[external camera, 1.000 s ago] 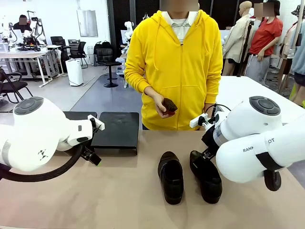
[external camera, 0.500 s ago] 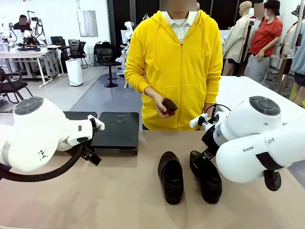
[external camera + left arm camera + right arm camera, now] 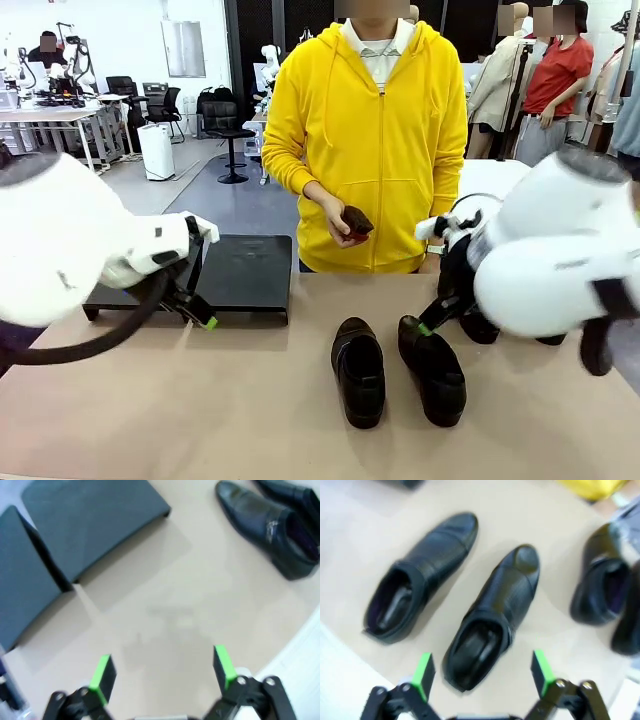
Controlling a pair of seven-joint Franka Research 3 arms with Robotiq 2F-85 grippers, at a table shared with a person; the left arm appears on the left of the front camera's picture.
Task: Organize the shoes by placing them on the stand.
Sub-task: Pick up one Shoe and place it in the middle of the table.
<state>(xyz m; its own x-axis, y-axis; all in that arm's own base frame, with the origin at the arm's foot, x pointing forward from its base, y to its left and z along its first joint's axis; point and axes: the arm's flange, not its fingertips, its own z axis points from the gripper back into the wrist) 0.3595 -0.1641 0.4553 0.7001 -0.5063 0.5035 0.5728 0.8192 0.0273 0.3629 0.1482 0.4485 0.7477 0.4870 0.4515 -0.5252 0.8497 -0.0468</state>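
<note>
Spanning the foreground: one beige surface [image 3: 200, 400], matt, shared by the robot and a person [image 3: 380, 130] in a yellow hooded top who stands at its far side.

Room behind: open workshop with grey floor [image 3: 200, 200], white tables [image 3: 50, 115] at far left, black office chairs [image 3: 225, 125], one white cylindrical unit [image 3: 157, 150] on the floor.

Stand [image 3: 245, 270]: low, black, on the far left part of the surface; two flat sections side by side, a narrow seam between.

First shoe [image 3: 359, 372] and second shoe [image 3: 432, 368]: black, glossy, lying side by side on the surface right of centre, near each other yet apart, well clear of the stand.

Third shoe [image 3: 600, 587] and fourth shoe [image 3: 627, 620]: same kind, close together further right on the surface; blurred, so whether they touch I cannot tell.

Person's hand [image 3: 335, 215]: at waist height, holding a small dark object [image 3: 356, 220].

Left arm [image 3: 60, 250]: entering from the left, wrist angled down toward the surface just in front of the stand. Left gripper [image 3: 162, 672]: jaws wide apart, green pads over bare surface, nothing between them.

Right arm [image 3: 560, 260]: entering from the right, bent above the right-hand shoes. Right gripper [image 3: 482, 672]: jaws spread wide, poised above the second shoe's heel end, gripping nothing.
</note>
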